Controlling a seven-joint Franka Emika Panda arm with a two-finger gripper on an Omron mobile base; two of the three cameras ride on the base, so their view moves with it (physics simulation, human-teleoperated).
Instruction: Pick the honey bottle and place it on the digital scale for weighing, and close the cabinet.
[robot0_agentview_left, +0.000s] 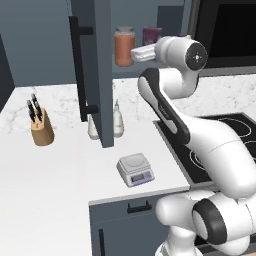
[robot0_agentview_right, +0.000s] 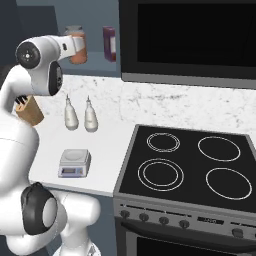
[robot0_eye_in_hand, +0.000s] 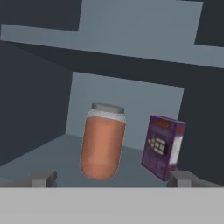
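Observation:
The honey bottle (robot0_eye_in_hand: 103, 142), an orange-brown jar with a grey lid, stands upright on the shelf inside the open cabinet (robot0_eye_in_hand: 48, 155). My gripper (robot0_eye_in_hand: 112, 180) is open, its fingertips (robot0_eye_in_hand: 43, 178) spread wide just in front of the jar and apart from it. From the left base view the gripper (robot0_agentview_left: 133, 54) reaches up beside the honey bottle (robot0_agentview_left: 124, 46). The cabinet door (robot0_agentview_left: 100, 75) with its black bar handle (robot0_agentview_left: 77, 65) stands swung open. The digital scale (robot0_agentview_left: 135, 170) lies bare on the counter below, also seen as the scale (robot0_agentview_right: 74, 162) near the counter's front edge.
A purple box (robot0_eye_in_hand: 164, 146) stands right of the jar on the same shelf. Two white shaker bottles (robot0_agentview_right: 71, 114) and a knife block (robot0_agentview_left: 41, 127) sit at the back of the counter. The stove (robot0_agentview_right: 190, 170) lies to the right, under a dark microwave (robot0_agentview_right: 190, 40).

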